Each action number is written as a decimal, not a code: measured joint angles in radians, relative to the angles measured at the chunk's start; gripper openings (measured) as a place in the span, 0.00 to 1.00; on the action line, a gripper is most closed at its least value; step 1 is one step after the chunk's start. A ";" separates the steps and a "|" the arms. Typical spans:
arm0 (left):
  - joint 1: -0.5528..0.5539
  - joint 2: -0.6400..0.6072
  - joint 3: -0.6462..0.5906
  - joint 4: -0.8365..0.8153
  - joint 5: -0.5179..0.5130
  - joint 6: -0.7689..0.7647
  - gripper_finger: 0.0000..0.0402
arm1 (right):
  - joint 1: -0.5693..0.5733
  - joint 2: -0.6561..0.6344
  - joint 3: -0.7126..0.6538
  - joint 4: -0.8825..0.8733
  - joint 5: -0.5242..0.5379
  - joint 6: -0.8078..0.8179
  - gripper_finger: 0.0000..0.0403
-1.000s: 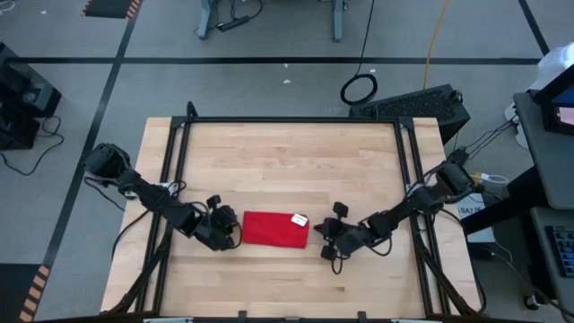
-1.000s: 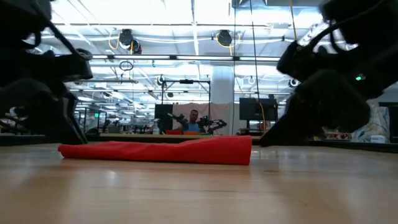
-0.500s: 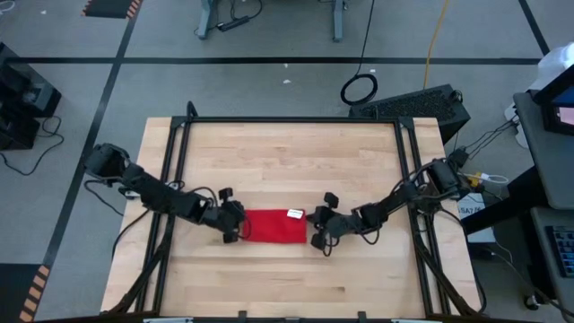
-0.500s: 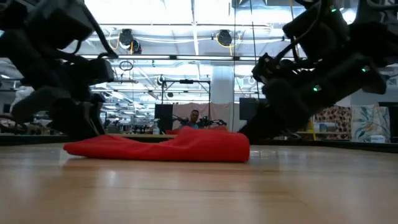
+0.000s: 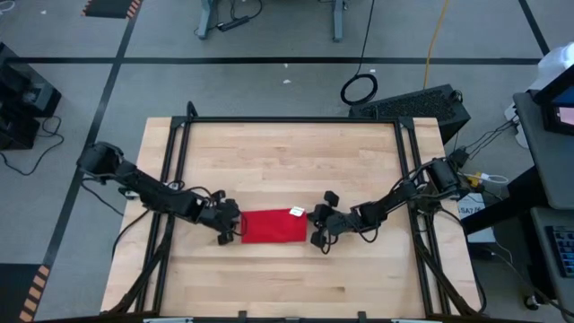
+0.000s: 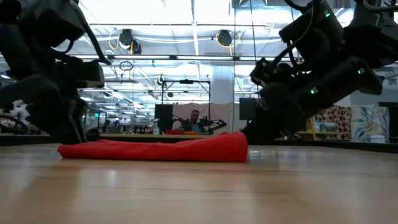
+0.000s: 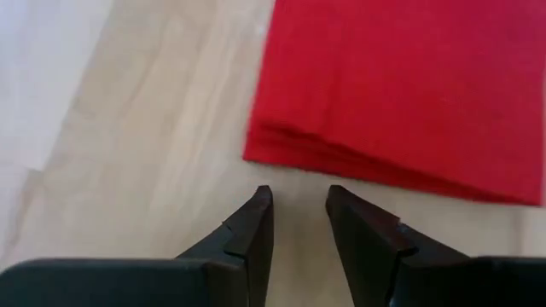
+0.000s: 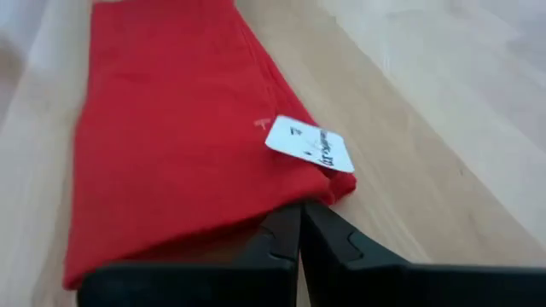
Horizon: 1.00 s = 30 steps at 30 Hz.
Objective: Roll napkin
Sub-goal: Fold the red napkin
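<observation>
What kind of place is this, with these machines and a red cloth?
Probably a robotics lab or workshop hall. A wooden table stands in a black frame on a taped grey floor, cables trail nearby, and beyond the napkin stretch rows of ceiling lights and more workstations.

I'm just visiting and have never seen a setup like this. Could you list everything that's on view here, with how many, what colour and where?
Bright red, folded fabric napkin: one, red, flat on the table's middle, between the two arms.
Small white tag: one, white, at the napkin's edge nearest the right arm.
Light wooden table with a black frame: one, pale wood, under everything.
Black cable coil: one, black, on the grey floor beyond the table.
Person: one, far off in the room behind the table.
Left tool: one, dark, fingers slightly apart, just short of the napkin's edge, holding nothing.
Right tool: one, dark, fingers shut at the napkin's tagged edge.
</observation>
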 joint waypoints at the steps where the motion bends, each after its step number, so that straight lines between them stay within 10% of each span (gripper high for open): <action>1: -0.007 -0.007 -0.001 0.008 0.006 0.000 0.30 | 0.001 -0.007 0.000 0.001 0.000 -0.006 0.00; 17: -0.036 0.044 -0.022 0.115 -0.072 0.016 0.30 | 0.041 -0.185 0.000 -0.306 -0.006 -0.033 0.00; 30: 0.074 0.059 -0.025 0.231 -0.128 0.257 0.30 | 0.059 0.116 0.003 0.185 0.006 0.019 0.00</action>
